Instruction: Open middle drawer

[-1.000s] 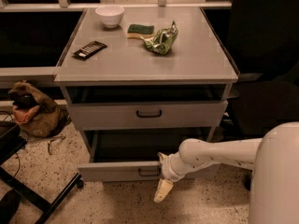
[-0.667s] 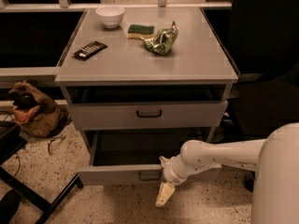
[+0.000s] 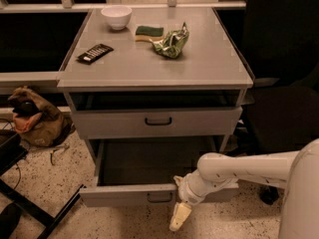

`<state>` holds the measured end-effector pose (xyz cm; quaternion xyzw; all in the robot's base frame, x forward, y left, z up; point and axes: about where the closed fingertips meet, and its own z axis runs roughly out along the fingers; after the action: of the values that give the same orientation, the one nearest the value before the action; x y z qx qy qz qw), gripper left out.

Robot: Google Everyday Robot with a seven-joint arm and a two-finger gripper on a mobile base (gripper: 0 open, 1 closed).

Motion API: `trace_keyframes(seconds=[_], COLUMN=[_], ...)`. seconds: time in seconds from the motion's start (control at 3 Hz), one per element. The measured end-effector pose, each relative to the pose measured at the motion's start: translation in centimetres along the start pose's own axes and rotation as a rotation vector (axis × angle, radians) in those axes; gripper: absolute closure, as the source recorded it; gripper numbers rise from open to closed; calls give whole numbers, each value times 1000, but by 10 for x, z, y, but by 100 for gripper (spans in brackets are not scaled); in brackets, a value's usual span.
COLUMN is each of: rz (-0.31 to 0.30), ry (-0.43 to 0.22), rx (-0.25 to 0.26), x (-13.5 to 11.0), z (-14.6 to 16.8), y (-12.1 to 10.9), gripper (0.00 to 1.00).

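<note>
The middle drawer (image 3: 124,195) is a wide grey drawer with a low front panel and a small black loop handle (image 3: 159,197). It stands pulled well out of the cabinet, and its dark inside (image 3: 149,163) shows. My gripper (image 3: 179,216), cream-tipped on a white arm (image 3: 239,168), hangs pointing down just in front of the drawer's front panel, slightly right of the handle. The taller-fronted top drawer (image 3: 199,122) above looks shut. The lowest drawer is hidden.
On the cabinet top (image 3: 209,68) lie a white bowl (image 3: 116,16), a sponge (image 3: 148,32), a crumpled green bag (image 3: 172,42) and a black remote-like object (image 3: 94,53). A brown bag (image 3: 35,118) and black chair legs (image 3: 30,208) are on the floor at left. A dark chair (image 3: 284,83) stands at right.
The middle drawer has slid further out towards the camera. My gripper has moved towards the camera with it.
</note>
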<state>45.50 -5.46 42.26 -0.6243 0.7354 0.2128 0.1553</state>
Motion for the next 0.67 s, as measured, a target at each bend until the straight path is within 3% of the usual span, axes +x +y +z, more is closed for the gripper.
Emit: trace_keyframes(seconds=[0.67], rz=[-3], ry=[10], rx=[-24], x=[-4], z=[5], y=[-1], gripper=[0])
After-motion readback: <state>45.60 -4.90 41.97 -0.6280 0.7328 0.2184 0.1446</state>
